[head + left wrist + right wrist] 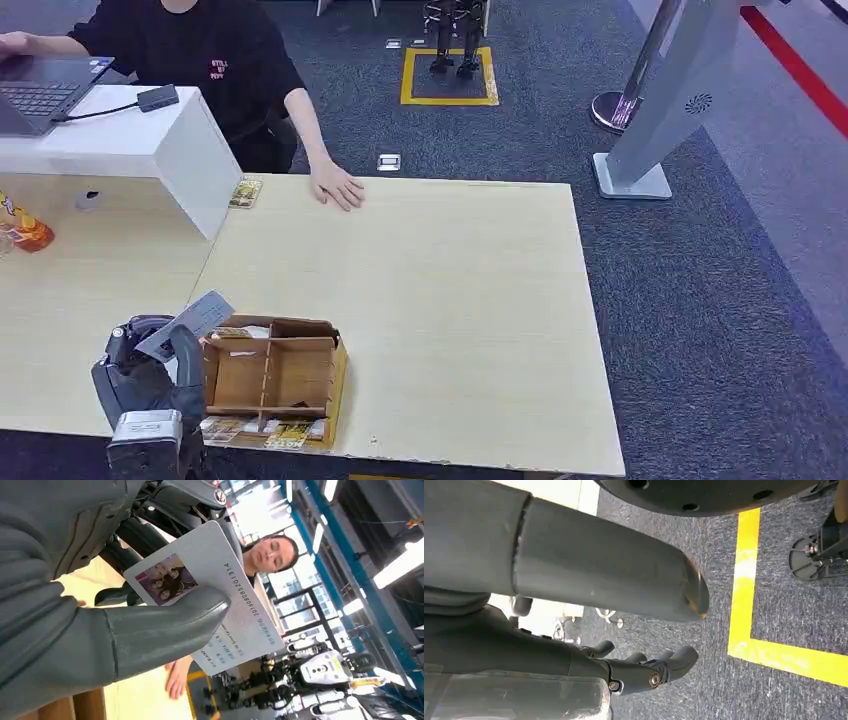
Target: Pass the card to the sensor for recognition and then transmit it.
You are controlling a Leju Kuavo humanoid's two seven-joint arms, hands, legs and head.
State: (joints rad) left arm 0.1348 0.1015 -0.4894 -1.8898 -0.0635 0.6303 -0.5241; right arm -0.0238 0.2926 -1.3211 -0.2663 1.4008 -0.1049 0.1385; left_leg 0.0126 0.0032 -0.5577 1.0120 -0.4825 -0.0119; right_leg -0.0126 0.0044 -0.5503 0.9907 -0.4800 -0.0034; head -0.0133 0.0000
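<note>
My left hand (150, 375) holds a grey card (186, 323) at the table's near left corner, just left of the wooden box (275, 378). In the left wrist view the thumb (165, 627) presses on the card (220, 597), which carries a small photo and printed numbers. My right hand (634, 667) hangs over dark carpet with its fingers apart and nothing in them. A small white device (88, 199) lies on the table beside the white counter block; I cannot tell if it is the sensor.
A person in black sits behind the table with one hand (337, 186) flat on its far edge. A white counter block (150, 140) with a laptop (40, 90) stands at back left. Another card (245, 192) lies beside it. An orange object (30, 232) sits far left.
</note>
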